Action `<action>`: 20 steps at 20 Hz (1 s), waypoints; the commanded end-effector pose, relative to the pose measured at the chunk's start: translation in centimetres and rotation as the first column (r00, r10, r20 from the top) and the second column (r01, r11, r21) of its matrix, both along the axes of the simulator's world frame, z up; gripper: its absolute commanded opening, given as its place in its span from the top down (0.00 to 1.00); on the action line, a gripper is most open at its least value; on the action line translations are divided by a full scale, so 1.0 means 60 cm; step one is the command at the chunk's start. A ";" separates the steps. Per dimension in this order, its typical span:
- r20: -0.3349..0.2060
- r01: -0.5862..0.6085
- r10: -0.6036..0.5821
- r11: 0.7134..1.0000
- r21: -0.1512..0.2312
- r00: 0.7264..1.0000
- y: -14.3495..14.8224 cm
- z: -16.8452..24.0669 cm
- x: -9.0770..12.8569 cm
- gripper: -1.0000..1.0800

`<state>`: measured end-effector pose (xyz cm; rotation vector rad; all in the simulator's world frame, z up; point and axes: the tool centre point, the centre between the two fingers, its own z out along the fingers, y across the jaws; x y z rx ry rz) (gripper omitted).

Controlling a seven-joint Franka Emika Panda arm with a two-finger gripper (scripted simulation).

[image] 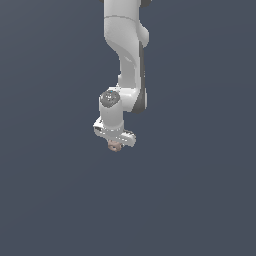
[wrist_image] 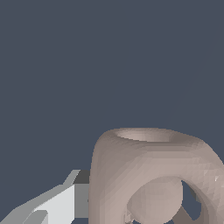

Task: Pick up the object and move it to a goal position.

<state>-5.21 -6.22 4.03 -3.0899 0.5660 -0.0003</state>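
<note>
Arm (image: 127,50): white, descending from the top of the exterior view, wrist bent toward the exterior view's left.

End effector (image: 116,142): white, pointing down; one finger (wrist_image: 65,201) shows beside the object in the wrist view. It appears to be pinching the object, the second finger being hidden.

Object (image: 115,146): small pinkish-tan ball at the end effector's tip, just under the white housing. In the wrist view the object (wrist_image: 153,175) fills the foreground: rounded, hollow, with a wide rim opening and side holes showing dark inside. No long axis can be told.

Surface (image: 200,200): plain dark grey-blue; no edges or corners visible, and contact with the object cannot be told.
</note>
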 end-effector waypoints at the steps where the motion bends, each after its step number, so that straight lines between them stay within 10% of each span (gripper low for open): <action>1: 0.000 0.000 0.000 1.000 0.000 1.000 0.000 -0.002 0.000 1.00; 20: 0.000 0.001 -0.001 1.000 -0.001 1.000 0.033 0.093 0.047 1.00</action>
